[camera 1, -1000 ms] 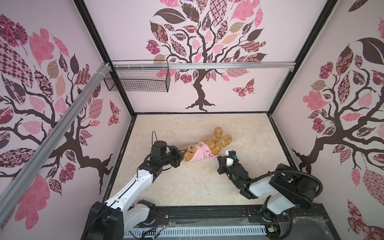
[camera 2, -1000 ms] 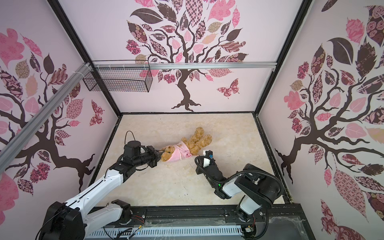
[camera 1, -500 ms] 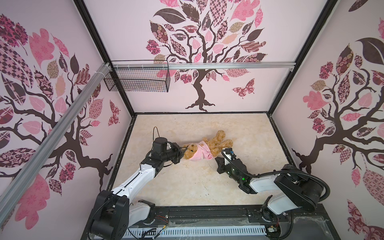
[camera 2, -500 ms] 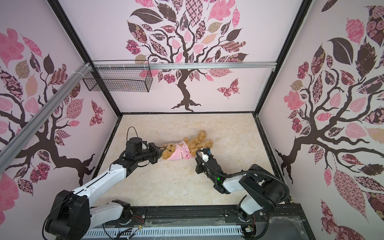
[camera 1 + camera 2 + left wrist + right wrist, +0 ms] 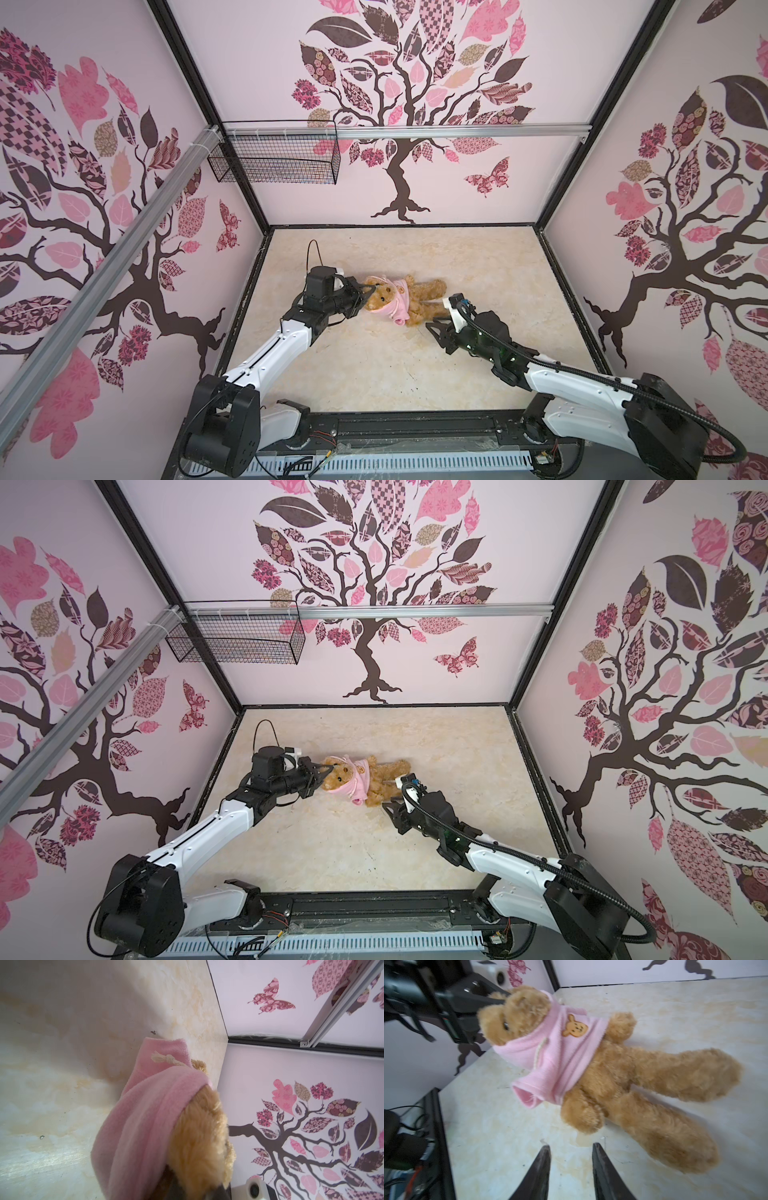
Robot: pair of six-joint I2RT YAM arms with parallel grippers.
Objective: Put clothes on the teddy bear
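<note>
The shaggy golden-brown plush teddy bear (image 5: pixel 424 291) lies face-up on the cream marbled table (image 5: pixel 374 374). Its long axis runs left-right in both top views, with the head at the left gripper (image 5: pixel 365 293), which is clenched on it. The small pink fleece shirt (image 5: pixel 550 1047) is bunched over the chin and chest, its sleeves empty. The right gripper (image 5: pixel 571 1146) is parted and empty, and likely must thread an arm next.

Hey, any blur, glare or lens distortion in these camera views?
Both top views: sharp and evenly lit, with strong wide-angle perspective. Left wrist view: the teddy bear sits very close and looks soft, and there is a pale sheen of glare on the table. Right wrist view: the bear and the right gripper look slightly blurred.
</note>
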